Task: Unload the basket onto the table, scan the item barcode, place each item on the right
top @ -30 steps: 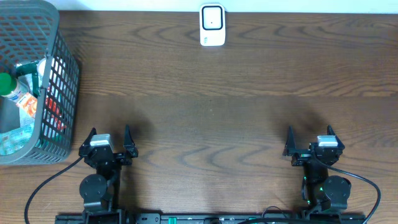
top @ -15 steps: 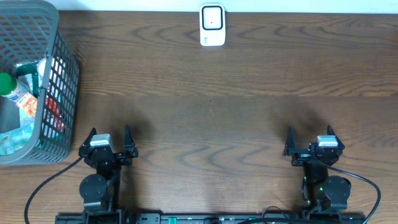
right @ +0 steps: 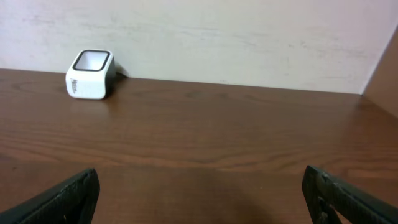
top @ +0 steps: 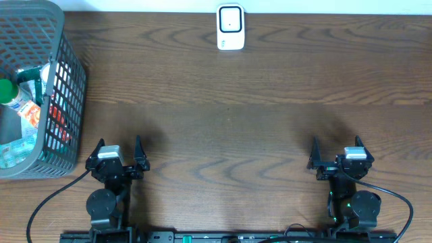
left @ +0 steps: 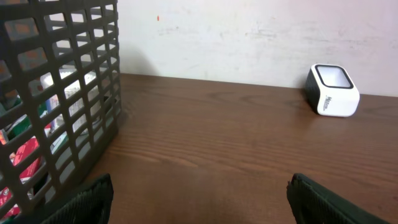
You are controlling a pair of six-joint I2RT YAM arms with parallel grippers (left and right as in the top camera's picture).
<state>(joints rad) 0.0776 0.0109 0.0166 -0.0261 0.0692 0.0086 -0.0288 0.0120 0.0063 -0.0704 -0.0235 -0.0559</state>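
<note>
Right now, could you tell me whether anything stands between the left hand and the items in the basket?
Yes: the mesh wall of the basket stands between the left hand and the items, so reaching them likely means going over the rim. From basket to scanner, only bare table shows.

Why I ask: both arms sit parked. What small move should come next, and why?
Probably move the left gripper toward the basket: it is nearer than the right gripper, both stand open and empty, the items lie in the basket, and nothing is at the scanner.
</note>
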